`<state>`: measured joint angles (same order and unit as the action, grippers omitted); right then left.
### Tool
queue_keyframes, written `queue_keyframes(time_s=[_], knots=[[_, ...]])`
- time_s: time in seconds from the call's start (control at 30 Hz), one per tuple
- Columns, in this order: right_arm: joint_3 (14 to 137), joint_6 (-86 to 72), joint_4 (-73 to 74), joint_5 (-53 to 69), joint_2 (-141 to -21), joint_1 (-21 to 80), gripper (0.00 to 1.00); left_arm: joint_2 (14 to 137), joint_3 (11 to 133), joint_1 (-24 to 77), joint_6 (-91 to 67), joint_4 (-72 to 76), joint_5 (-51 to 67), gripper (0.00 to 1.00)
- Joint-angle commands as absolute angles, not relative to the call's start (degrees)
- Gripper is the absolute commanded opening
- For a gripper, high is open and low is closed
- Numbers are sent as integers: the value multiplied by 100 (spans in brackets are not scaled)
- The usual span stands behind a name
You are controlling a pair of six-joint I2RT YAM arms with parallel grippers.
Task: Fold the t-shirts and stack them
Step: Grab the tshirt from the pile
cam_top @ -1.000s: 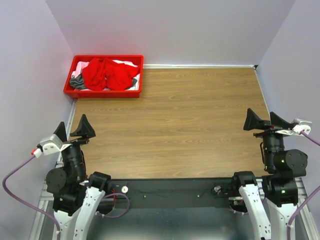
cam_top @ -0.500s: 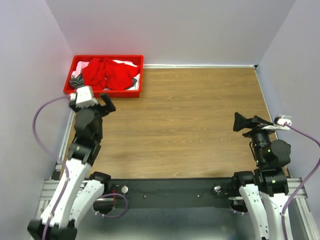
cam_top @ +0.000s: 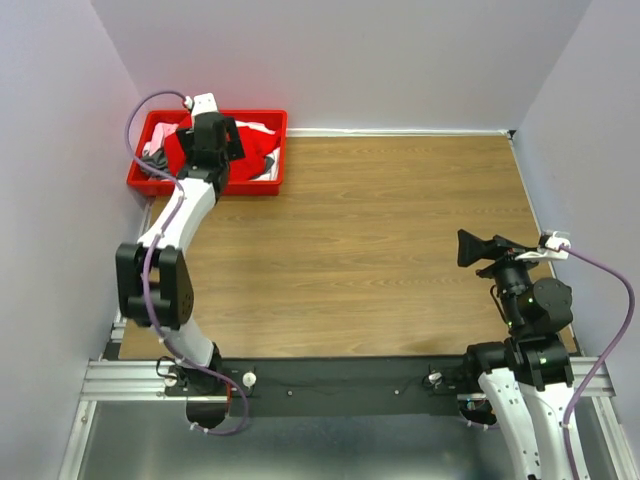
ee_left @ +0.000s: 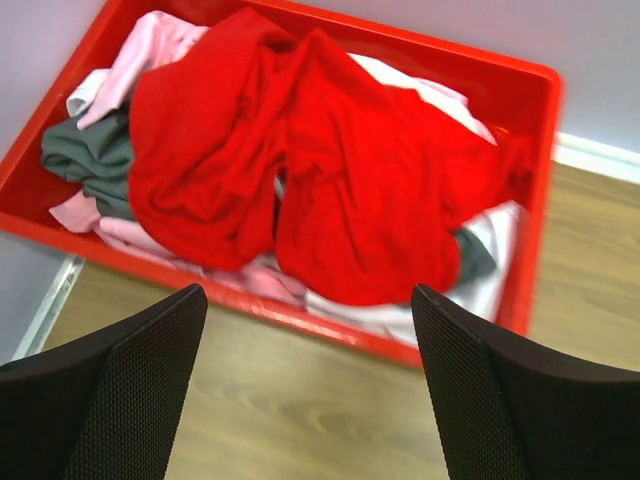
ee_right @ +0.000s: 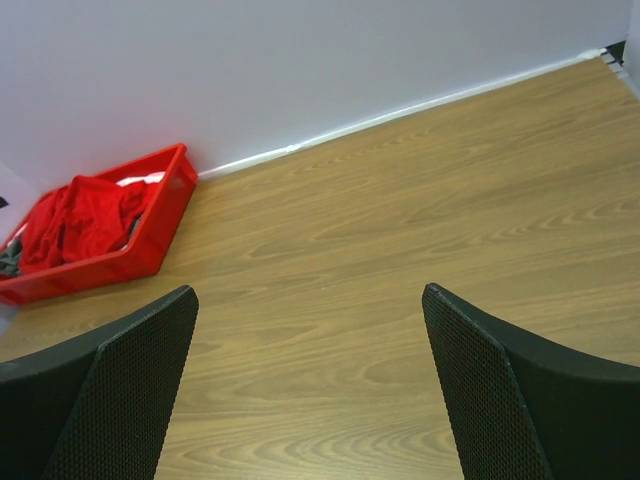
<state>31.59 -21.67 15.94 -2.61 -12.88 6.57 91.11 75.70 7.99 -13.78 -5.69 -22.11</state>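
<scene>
Tangle risk
My spread left gripper (ee_left: 302, 300) could drag several shirts (ee_left: 330, 190) from the far-left tray (ee_left: 532, 200) together; right gripper (ee_right: 310, 295) spread too.

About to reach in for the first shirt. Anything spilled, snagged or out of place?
Nothing stands out. The red shirt lies crumpled on top of the grey shirt and pink shirt inside the tray; no cloth hangs over the rim. The left claw hovers open above the near edge, seemingly touching nothing.
</scene>
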Motion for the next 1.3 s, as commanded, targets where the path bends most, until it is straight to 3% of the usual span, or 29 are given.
queue_keyframes(time_s=[0.0, 0.17, 0.73, 0.97, 1.03, 1.07, 1.13, 1.27], knots=[[3067, -2320, 1512, -299, -1222, 729, 100, 10130, 8461, 353, -1573, -966, -2074, 90], [3050, -2338, 1503, -352, -1266, 756, 100, 11160, 9174, 80, -1591, -1204, -2057, 86], [3050, -2338, 1494, -290, -1415, 773, 100, 12366, 9835, -246, -1468, -1309, -1845, 65], [3050, -2329, 1485, -264, -1459, 765, 100, 12419, 9844, -264, -1345, -1283, -2118, 42], [3041, -2338, 1494, -255, -1459, 765, 100, 12296, 9844, -255, -1275, -1283, -2188, 29], [3041, -2338, 1485, -255, -1468, 765, 100, 12252, 9861, -255, -1240, -1362, -2206, 15], [3041, -2329, 1485, -255, -1459, 765, 100, 12024, 9966, -237, -1204, -1450, -2372, 5], [3032, -2338, 1494, -246, -1459, 765, 100, 11427, 9949, -158, -1143, -1529, -2768, 4]])
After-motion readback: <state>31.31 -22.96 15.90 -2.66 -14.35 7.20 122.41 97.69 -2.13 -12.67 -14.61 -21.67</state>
